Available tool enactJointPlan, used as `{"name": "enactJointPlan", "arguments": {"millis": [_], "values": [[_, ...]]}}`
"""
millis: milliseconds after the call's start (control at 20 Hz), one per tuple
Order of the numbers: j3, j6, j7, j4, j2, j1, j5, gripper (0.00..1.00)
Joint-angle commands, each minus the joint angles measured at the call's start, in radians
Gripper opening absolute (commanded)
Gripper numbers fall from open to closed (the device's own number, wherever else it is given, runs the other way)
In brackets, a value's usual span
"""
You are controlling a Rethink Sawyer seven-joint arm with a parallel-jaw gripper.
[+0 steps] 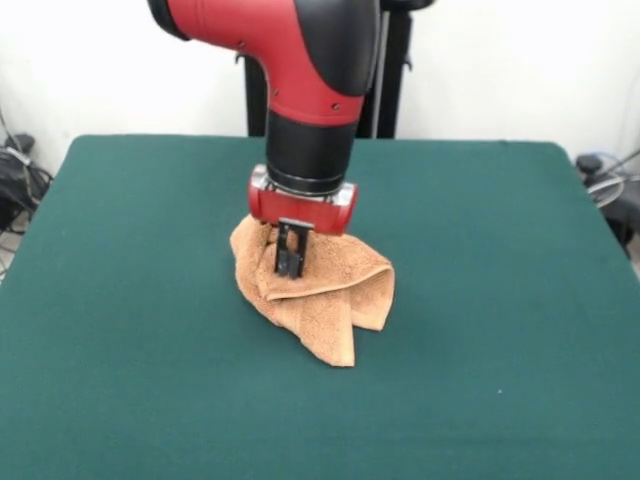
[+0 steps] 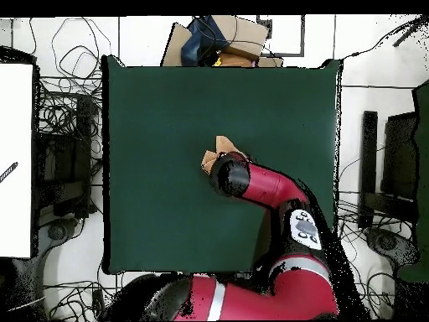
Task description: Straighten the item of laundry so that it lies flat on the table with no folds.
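While the towel [image 1: 320,295] lies crumpled on the table [image 1: 130,300], we see the gripper [image 1: 290,262] closed on its fabric.

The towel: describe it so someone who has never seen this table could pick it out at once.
Start at the dark green table and go to its middle, right beneath the red arm's gripper. The towel lies there as a crumpled, folded orange-tan terry heap. It is the only thing on the cloth surface, and its light colour stands out against the green.

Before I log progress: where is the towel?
Front view: the towel lies bunched near the middle of the table, directly under the gripper.
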State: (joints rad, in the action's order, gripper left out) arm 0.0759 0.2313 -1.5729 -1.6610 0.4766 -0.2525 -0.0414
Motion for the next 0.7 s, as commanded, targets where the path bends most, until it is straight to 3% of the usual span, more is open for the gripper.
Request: {"name": "enactJointPlan", "arguments": {"millis": [50, 700], "values": [[-0.059, -0.006, -0.198, -0.078, 0.055, 0.028, -0.02, 1.0], [-0.058, 0.042, -0.186, -0.078, 0.053, 0.035, -0.023, 1.0]]}}
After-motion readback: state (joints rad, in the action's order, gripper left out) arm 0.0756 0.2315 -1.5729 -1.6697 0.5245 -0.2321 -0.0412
